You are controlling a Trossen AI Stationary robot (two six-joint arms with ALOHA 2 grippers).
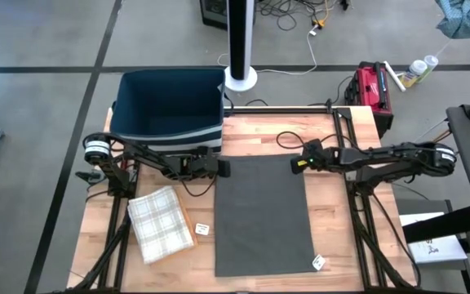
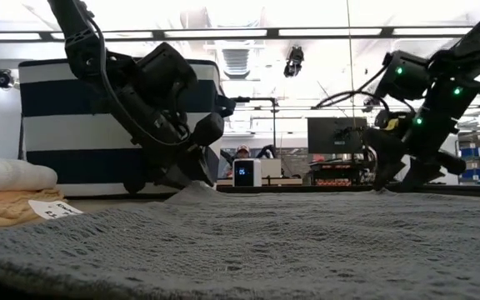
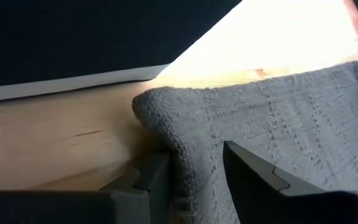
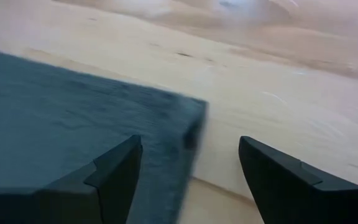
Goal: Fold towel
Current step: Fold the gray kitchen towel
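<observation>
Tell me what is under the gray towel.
The gray towel lies flat on the wooden table, whose bare boards show all around it. A small white tag sits at one near corner. Anything beneath the cloth is covered.

This is a robotics lab or workshop. A wooden worktable [image 1: 251, 122] stands on a grey concrete floor [image 1: 39, 49] marked with dark lines, and loose cables [image 1: 300, 16] trail across the floor beyond it. The low view shows ceiling strip lights [image 2: 223, 33], a monitor [image 2: 337, 135] and a seated person [image 2: 242, 152] far behind.
</observation>
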